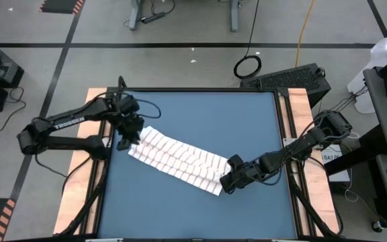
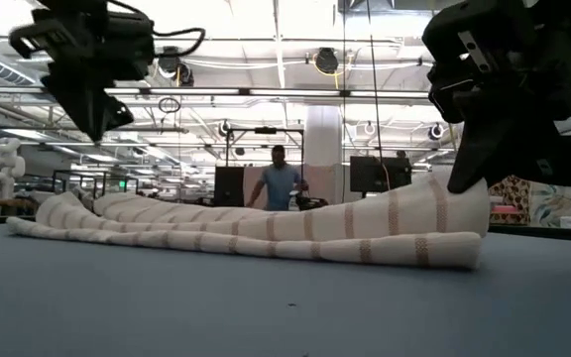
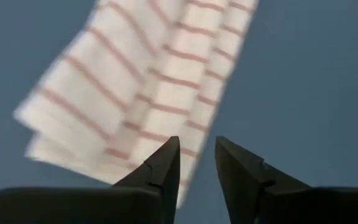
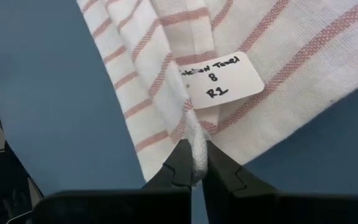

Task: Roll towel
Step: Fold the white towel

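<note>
Both my grippers are working over the blue table (image 1: 247,128). Right gripper (image 4: 196,177) is pinching the towel (image 1: 180,160); left gripper (image 3: 196,163) is hovering released. A person (image 2: 280,186) is standing behind.

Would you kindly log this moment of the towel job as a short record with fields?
towel: white with reddish stripes, folded into a long band lying diagonally on the blue table
label: white handwritten tag on the towel
left gripper: open, above one end of the towel, holding nothing
right gripper: shut on the towel's other end, pinching a fold of cloth
background: person standing beyond the table
</note>
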You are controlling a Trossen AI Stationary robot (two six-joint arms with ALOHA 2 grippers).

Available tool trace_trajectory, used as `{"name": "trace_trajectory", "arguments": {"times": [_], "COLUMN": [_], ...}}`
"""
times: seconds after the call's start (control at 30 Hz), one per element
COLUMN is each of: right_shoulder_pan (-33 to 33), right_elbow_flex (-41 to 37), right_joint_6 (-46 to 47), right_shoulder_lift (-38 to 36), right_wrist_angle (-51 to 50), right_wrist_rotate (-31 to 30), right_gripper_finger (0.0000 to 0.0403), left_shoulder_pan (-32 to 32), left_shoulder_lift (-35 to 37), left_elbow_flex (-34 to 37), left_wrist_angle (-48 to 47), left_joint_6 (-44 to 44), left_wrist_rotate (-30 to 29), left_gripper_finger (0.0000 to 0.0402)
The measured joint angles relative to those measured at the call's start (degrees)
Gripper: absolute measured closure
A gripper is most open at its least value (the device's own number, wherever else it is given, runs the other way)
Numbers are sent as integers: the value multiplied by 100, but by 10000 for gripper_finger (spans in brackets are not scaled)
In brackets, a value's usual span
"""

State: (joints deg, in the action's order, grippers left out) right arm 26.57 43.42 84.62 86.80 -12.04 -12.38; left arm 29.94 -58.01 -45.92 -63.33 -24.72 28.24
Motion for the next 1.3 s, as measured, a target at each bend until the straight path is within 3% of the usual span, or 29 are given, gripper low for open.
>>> {"name": "trace_trajectory", "arguments": {"times": [0.07, 0.2, 0.27, 0.53, 0.6, 0.73, 0.8, 0.93, 1.03, 1.13, 1.3], "right_shoulder_pan": [0, 0, 0, 2, 7, 15, 15, 15, 15, 15, 15], "right_elbow_flex": [0, 0, 0, 0, 0, 0, 0, 0, 0, 0, 0], "right_joint_6": [-9, -26, -24, -24, -24, -22, -22, -24, -24, 37, 111], "right_shoulder_lift": [0, 0, 0, 0, 0, 0, 0, 0, 0, 0, 0], "right_wrist_angle": [4, 10, 14, 55, 59, 62, 61, 60, 60, 60, 62], "right_wrist_rotate": [0, -72, -101, -99, -94, -98, -101, -121, -124, -129, -136], "right_gripper_finger": [399, 399, 399, 399, 399, 399, 399, 399, 399, 399, 399], "left_shoulder_pan": [-159, -241, -85, 964, 1095, 1200, 1263, 1281, 1212, 1200, 1145], "left_shoulder_lift": [138, 209, -1, -1932, -2176, -2490, -2625, -2732, -2686, -2432, -1487], "left_elbow_flex": [5, 3, -4, 3, 7, 5, 5, 5, 3, 3, -1], "left_wrist_angle": [74, 1060, 1464, 1777, 1874, 2061, 2230, 2262, 1951, 1364, 135], "left_joint_6": [192, 1176, 1427, 2596, 2730, 2838, 2719, 2548, 2178, 1788, 1017], "left_wrist_rotate": [-172, -1833, -2102, -1076, -762, -900, -687, 197, 613, 912, 944], "left_gripper_finger": [287, 284, 283, 283, 283, 283, 283, 298, 345, 390, 397]}}
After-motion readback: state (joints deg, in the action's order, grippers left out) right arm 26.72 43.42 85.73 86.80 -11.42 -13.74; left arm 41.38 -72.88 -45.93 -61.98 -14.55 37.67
